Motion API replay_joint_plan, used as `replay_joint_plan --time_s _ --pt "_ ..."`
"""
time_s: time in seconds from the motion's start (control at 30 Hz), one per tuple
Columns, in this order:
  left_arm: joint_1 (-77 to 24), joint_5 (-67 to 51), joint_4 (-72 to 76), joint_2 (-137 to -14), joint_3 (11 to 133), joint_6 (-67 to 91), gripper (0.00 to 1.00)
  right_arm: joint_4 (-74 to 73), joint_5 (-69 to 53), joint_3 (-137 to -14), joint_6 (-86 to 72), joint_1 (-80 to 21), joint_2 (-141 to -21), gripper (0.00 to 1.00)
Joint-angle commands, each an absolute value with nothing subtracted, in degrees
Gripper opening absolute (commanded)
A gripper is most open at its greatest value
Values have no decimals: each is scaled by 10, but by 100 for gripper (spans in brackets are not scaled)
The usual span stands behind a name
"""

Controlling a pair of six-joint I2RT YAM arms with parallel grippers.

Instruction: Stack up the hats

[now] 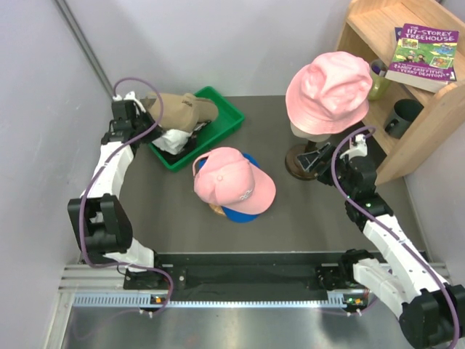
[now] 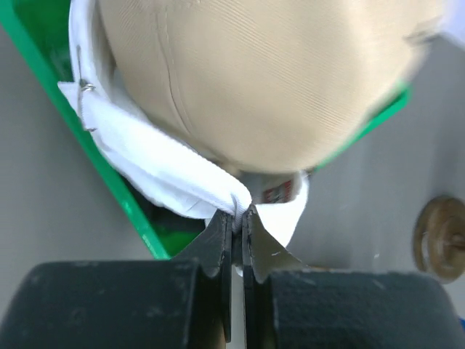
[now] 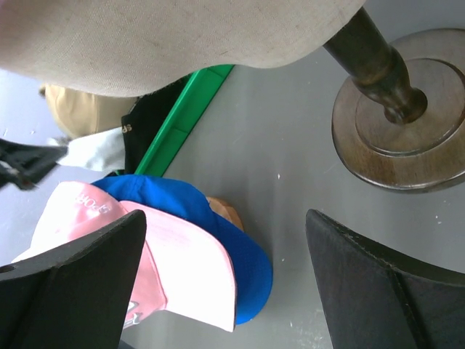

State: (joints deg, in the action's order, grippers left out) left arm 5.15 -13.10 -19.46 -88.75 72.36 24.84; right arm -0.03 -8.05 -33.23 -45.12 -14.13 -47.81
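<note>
A pink cap (image 1: 231,179) lies on a blue cap (image 1: 247,211) at the table's middle; both show in the right wrist view, pink (image 3: 174,269) over blue (image 3: 218,225). A tan cap (image 1: 182,109), a white cap (image 1: 174,139) and a black cap lie in the green tray (image 1: 229,116). My left gripper (image 1: 151,109) is at the tray's left end, shut (image 2: 240,212) on the white cap's edge (image 2: 160,171), with the tan cap (image 2: 269,80) above it. My right gripper (image 1: 316,160) is open and empty (image 3: 225,218), held up beside the mannequin stand.
A cream mannequin head with a pink bucket hat (image 1: 327,91) stands on a dark wooden foot (image 1: 299,161) at right. A wooden shelf (image 1: 421,109) with a book and mugs is at far right. A wooden knob stand (image 3: 231,211) is under the blue cap.
</note>
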Motion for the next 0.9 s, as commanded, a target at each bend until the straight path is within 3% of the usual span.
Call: replay_joint_plan --time_s 0.0,0.57,0.87 --pt "48 -147 -237 -848 810 227 0 32 -82 -352 -454 -150 -482 90" --pt "47 -103 -344 -797 959 218 0 8 -76 -359 -443 -155 -451 90" --pt "47 -122 -356 -710 946 247 0 2 -80 -373 -419 -164 -432 90"
